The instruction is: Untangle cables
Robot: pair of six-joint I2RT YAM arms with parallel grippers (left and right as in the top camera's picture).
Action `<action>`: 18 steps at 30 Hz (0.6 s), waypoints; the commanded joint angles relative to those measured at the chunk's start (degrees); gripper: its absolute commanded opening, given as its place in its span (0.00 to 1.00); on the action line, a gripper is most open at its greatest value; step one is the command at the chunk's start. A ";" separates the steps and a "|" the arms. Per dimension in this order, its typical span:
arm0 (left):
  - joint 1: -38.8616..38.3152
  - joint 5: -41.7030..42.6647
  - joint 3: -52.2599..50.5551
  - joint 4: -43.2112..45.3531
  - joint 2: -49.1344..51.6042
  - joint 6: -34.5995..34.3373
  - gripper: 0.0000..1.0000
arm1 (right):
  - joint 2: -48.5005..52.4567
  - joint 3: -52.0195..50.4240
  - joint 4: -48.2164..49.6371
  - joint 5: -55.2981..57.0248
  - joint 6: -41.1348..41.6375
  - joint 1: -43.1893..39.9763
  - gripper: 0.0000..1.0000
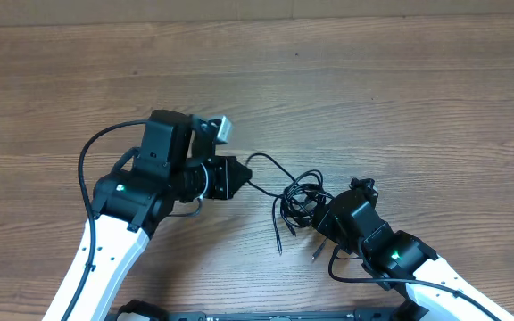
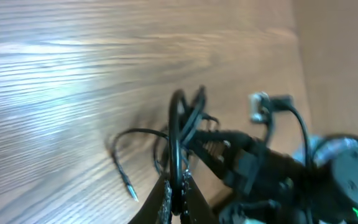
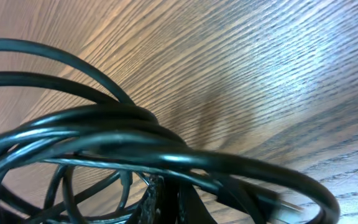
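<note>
Gripper L (image 1: 242, 181), gripper R (image 1: 318, 212) tight on thin black cables (image 1: 297, 194), looped tangle btwn.

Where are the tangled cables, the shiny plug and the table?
cables (image 1: 303, 191): overhead view, middle of the tangle.
shiny plug (image 2: 131, 193): left wrist view, its silvery tip.
table (image 1: 400, 80): overhead view, bare wood at the back.

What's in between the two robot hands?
Just black cables: one cord stretches from the left gripper to the tangled bunch at the right gripper. The overhead view shows it.
</note>
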 commanded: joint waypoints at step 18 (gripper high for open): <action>10.16 -6.38 5.97 -3.23 -3.45 -4.44 0.04 | 2.21 -0.46 -2.91 6.29 -0.15 -0.20 0.17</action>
